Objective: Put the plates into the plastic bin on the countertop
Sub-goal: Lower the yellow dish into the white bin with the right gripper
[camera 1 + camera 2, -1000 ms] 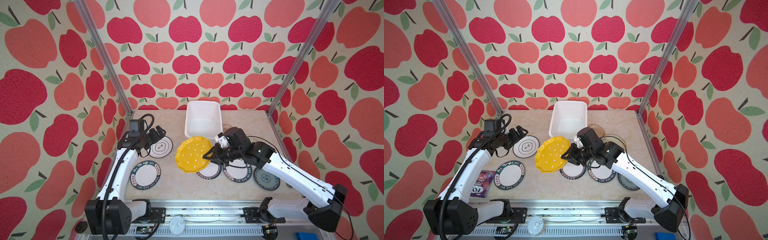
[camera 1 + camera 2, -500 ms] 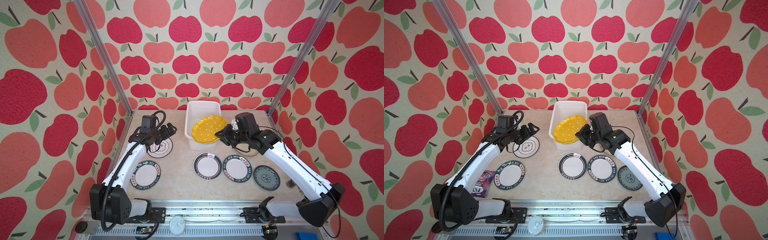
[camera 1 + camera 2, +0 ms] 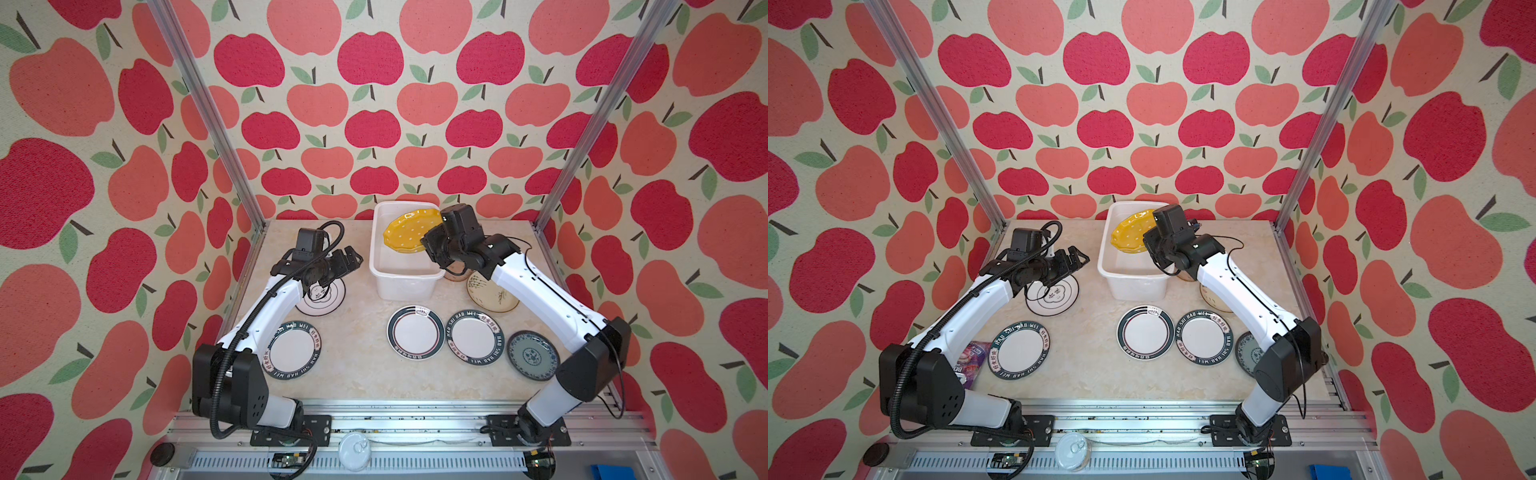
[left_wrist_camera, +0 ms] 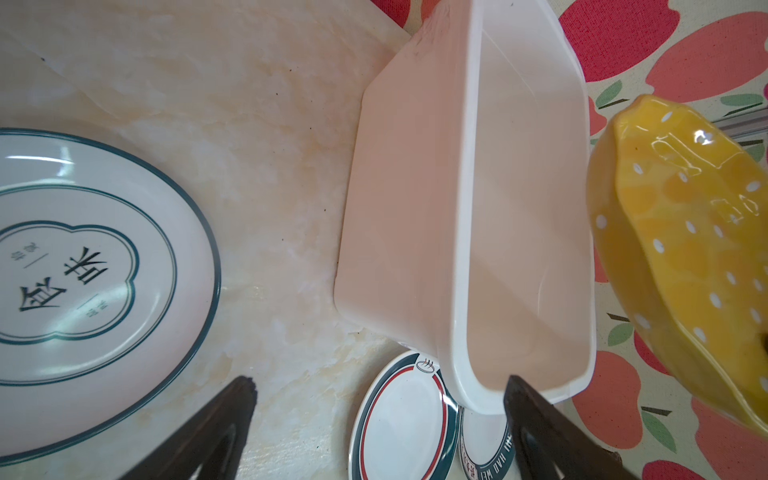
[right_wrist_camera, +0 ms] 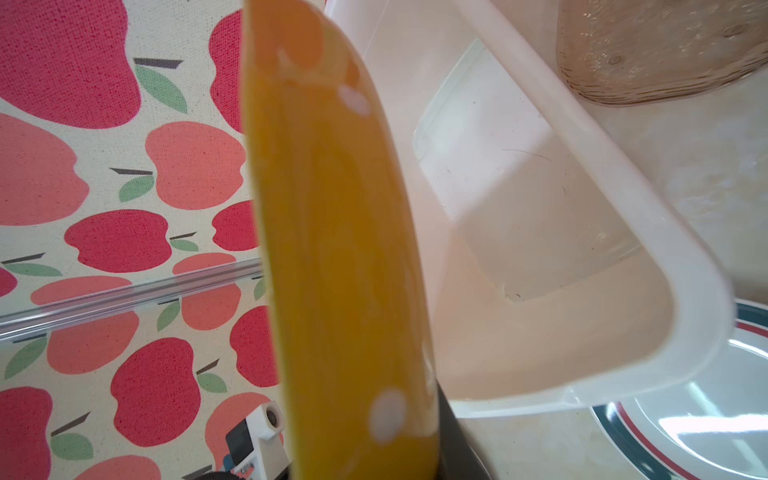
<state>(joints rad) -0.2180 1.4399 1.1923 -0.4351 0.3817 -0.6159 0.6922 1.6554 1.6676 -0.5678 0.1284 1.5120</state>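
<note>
Right gripper [image 3: 428, 244] jaws are closed narrowly on the rim of the yellow plate [image 3: 409, 230]. This plate is held tilted over the far half of the bin [image 3: 405, 286]; whether its lower edge touches the bin cannot be told. In the right wrist view the yellow plate [image 5: 340, 249] is seen edge-on beside the bin [image 5: 623, 199]. The left gripper [image 3: 351, 257] is held just left of the bin, above the countertop [image 3: 357, 374], with its jaws spread wide and nothing between them. Both fingers [image 4: 224, 415] are seen well apart in the left wrist view. An emblem plate [image 3: 328, 297] lies flat left of the bin, partly under that gripper. A lettered plate [image 3: 293, 351] lies in front of the bin and well to its left. A banded plate [image 3: 415, 332] is set just in front of the bin, and a second lettered plate [image 3: 474, 336] is just beside it on the right. A blue plate [image 3: 533, 354] follows farther right. A cream plate [image 3: 492, 295] lies right of the bin, partly covered by the right arm. A brown plate [image 5: 656, 50] is seen just beside the bin's right wall.
</note>
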